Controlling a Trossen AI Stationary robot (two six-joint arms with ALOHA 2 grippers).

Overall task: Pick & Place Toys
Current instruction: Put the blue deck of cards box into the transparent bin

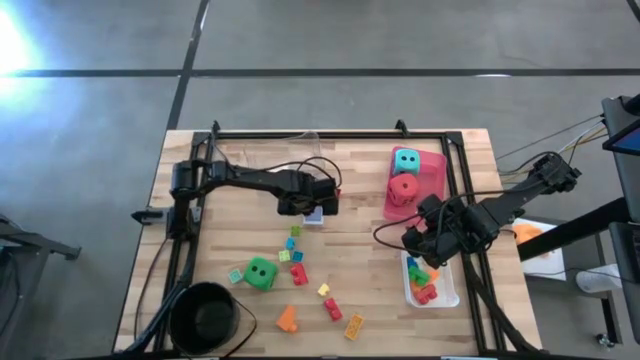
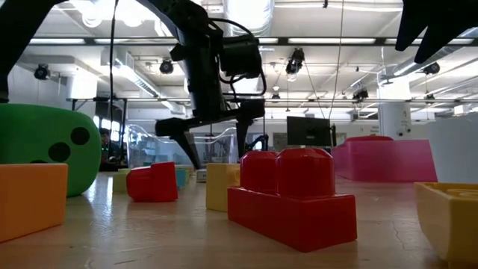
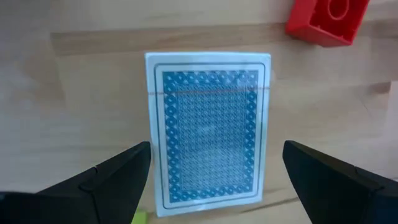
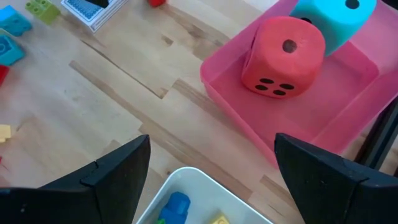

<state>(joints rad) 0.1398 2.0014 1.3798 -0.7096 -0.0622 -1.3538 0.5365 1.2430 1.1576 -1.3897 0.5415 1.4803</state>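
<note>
The left pincer (image 3: 211,171) hovered open over the flat blue patterned card box (image 3: 208,127) lying mid-desk (image 1: 360,250). Light, stiff, probably slick, it seemed best pinched across its long edges.

Blue card box (image 3: 206,130) flat between the open left gripper (image 3: 214,180) fingers; red die (image 4: 283,57) and teal die (image 4: 334,18) ahead of the right gripper (image 4: 211,180); bricks (image 1: 300,274) scattered nearby.
</note>
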